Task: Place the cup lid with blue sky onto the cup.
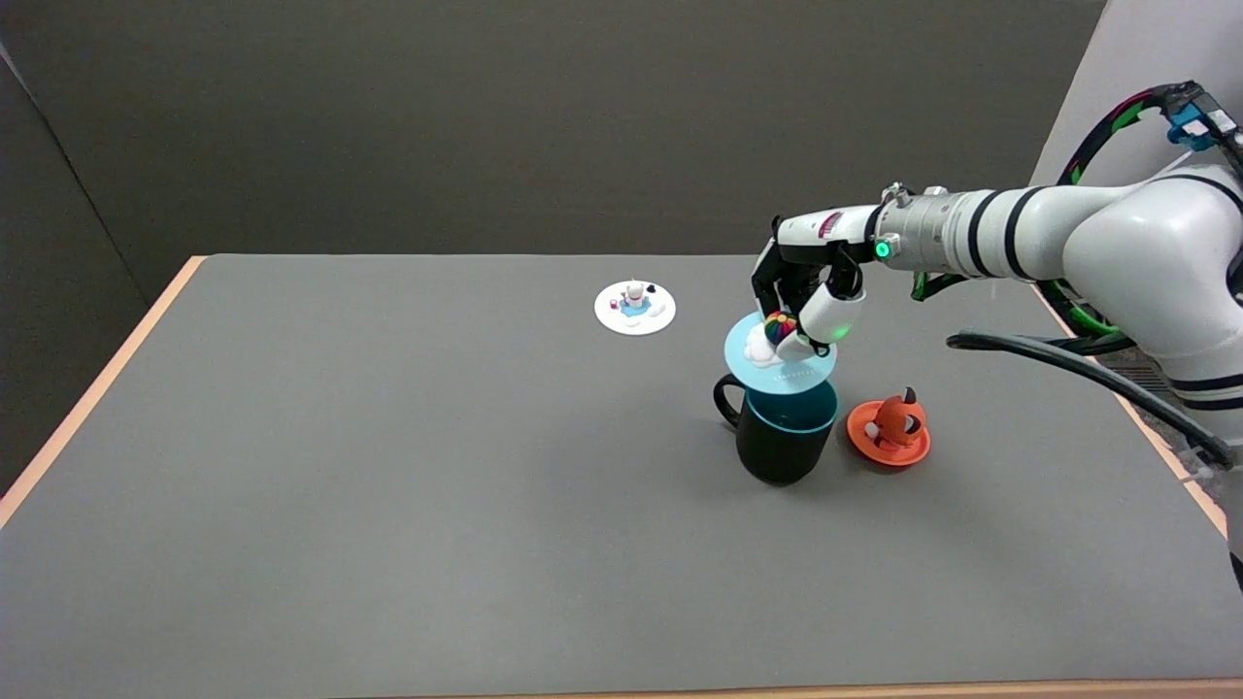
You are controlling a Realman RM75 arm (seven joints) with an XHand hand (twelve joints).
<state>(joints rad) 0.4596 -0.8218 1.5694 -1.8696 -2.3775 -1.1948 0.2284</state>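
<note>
- Nearest to us among the objects stood the black mug (782, 442) with its teal inside, right of centre on the table, its handle turned to the left.
- Just beside it on the right lay an orange lid (888, 433) with a small orange figure on top, flat on the table and apart from the mug.
- Over the mug's far rim we saw the blue-sky lid (777, 359), a pale blue disc with a white cloud and a many-coloured ball as its knob; it sat tilted and shifted to the far side, so the near part of the mug's mouth was uncovered.
- The right hand (808, 311) reached in from the right and grasped the lid by that knob, fingers closed around it from above.
- We judged the step to be the lowering and centring of the lid. To do it well, we would bring the disc toward the near side until it matched the rim all round, level it, and only then let the fingers go; releasing it tilted could let it slide off toward the far side.
- We could not tell whether the lid's far edge touched the rim.
- Farther off, left of the hand, a white lid (634, 308) with small figures lay flat, well apart from the mug.
- The grey table (388, 505) was matte with a pale wooden edge; a dark wall (486, 116) stood behind it.
</note>
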